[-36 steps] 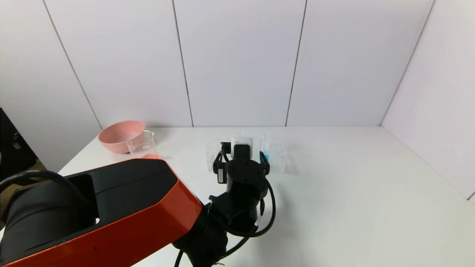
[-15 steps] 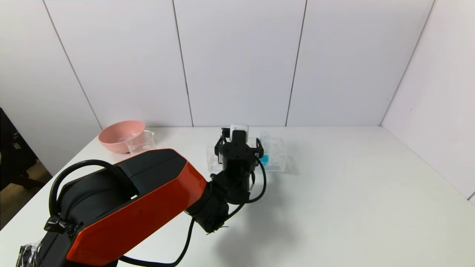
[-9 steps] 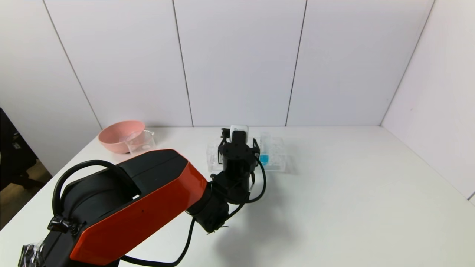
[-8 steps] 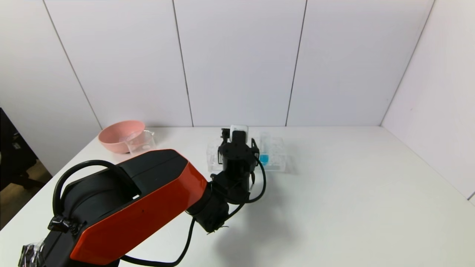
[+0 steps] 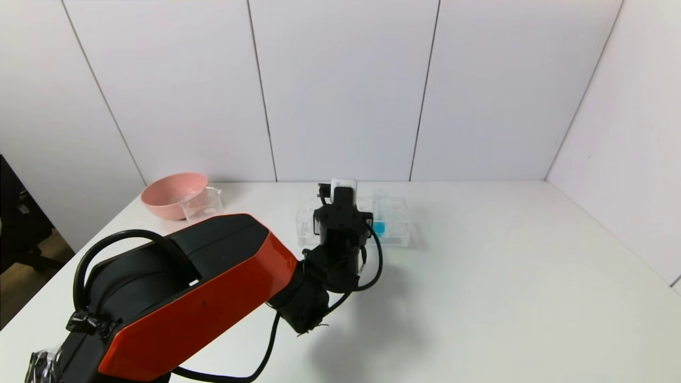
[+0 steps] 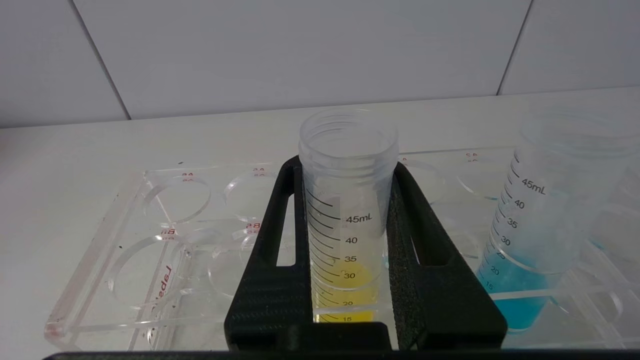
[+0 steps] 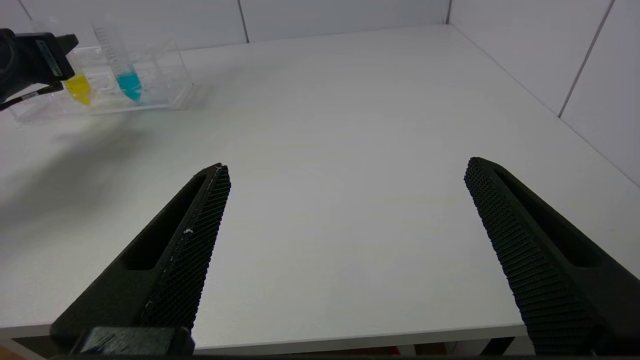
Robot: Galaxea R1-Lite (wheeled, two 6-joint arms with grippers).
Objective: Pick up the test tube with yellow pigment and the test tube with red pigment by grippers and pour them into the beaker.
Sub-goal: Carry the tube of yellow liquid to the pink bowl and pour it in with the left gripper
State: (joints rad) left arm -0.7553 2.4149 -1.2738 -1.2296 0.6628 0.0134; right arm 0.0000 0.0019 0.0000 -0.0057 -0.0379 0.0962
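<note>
While the left gripper (image 6: 347,250) clamps its black pointed jaws on the slim clear graduated test tube with yellow pigment (image 6: 345,220), that tube stands upright in the clear multi-hole plastic rack (image 6: 125,240), just beside a clear blue-tipped tube (image 6: 530,240) in the same rack. Well to the left of the rack, the small clear glass beaker (image 5: 201,204) touches or stands just before the pink bowl (image 5: 171,194). Well apart from the rack over the white table (image 7: 325,150), the right gripper (image 7: 345,235) hangs with jaws spread wide, holding nothing.
</note>
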